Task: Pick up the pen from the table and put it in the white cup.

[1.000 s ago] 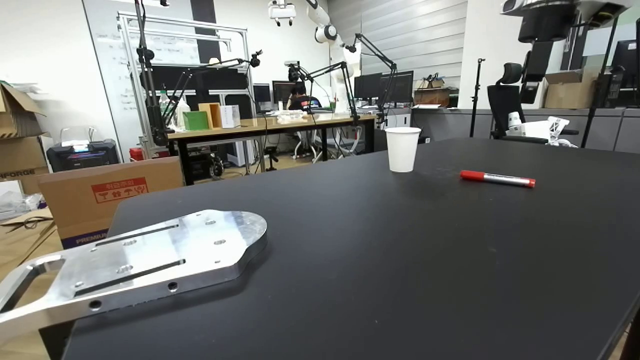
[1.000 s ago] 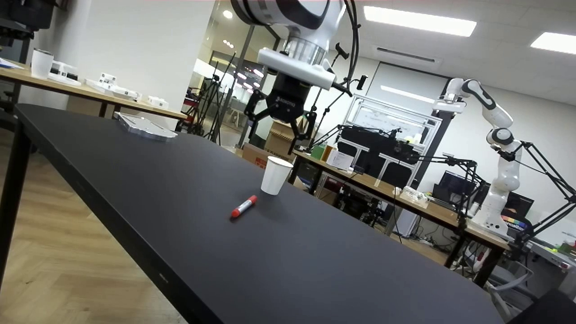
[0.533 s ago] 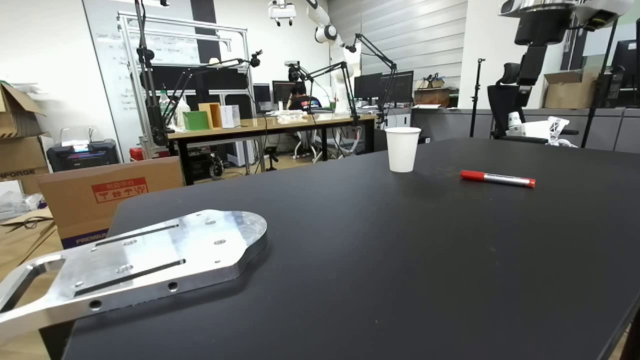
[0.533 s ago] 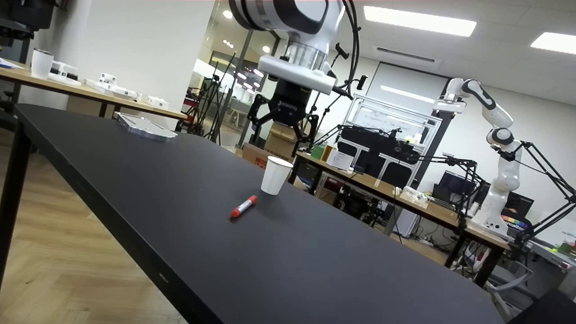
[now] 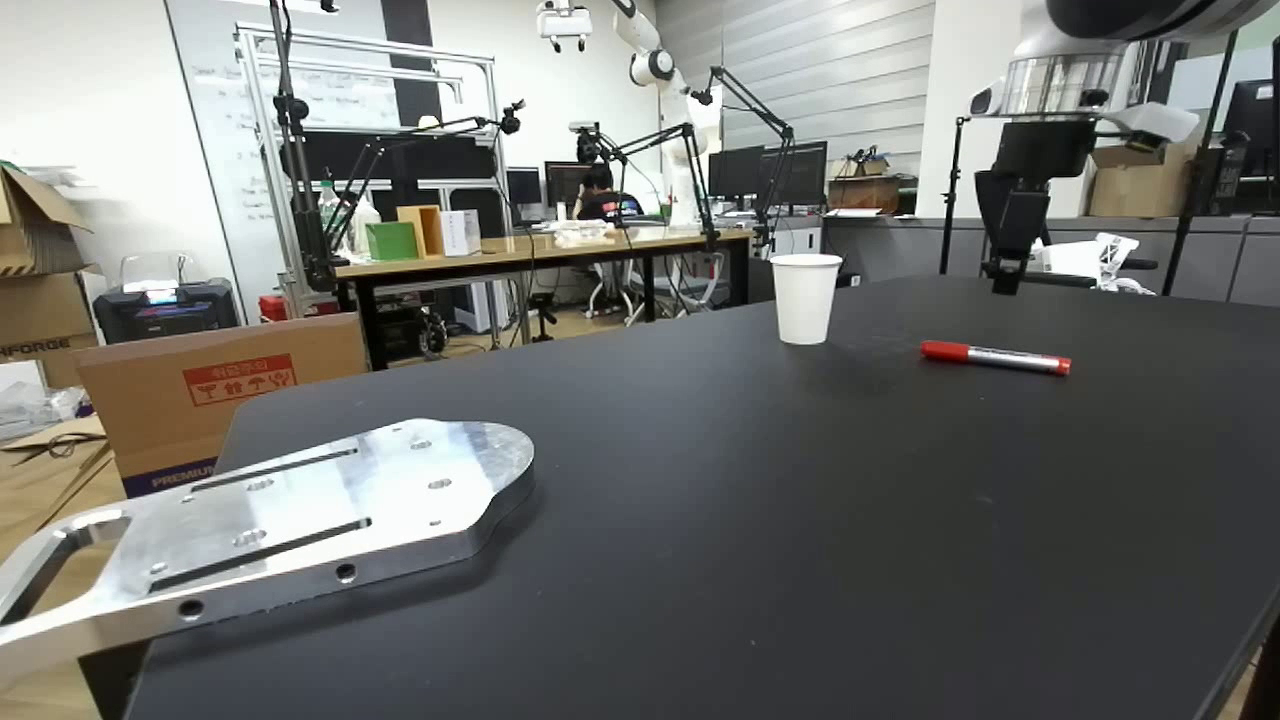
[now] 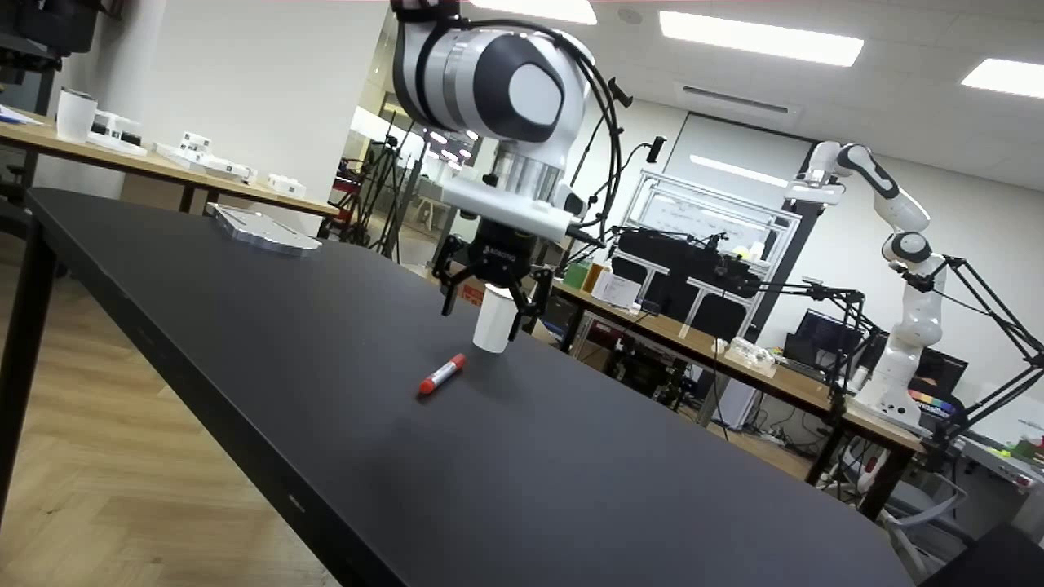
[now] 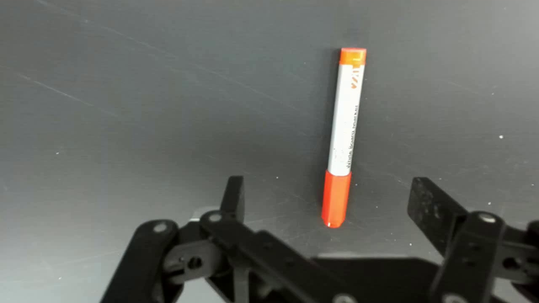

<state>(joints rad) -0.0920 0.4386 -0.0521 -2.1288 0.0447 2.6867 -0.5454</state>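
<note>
Lying below the spread end effector [image 7: 327,191] is the pen [image 7: 343,136].

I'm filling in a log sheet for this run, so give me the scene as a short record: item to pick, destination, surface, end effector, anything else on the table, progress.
Item to pick: red-and-white pen, lying flat
Destination: white cup, standing upright, apart from the pen; inside not visible
Surface: black table
End effector: gripper, open above the table, holding nothing
Also on the table: silver metal plate
Progress: pen not yet picked up
</note>
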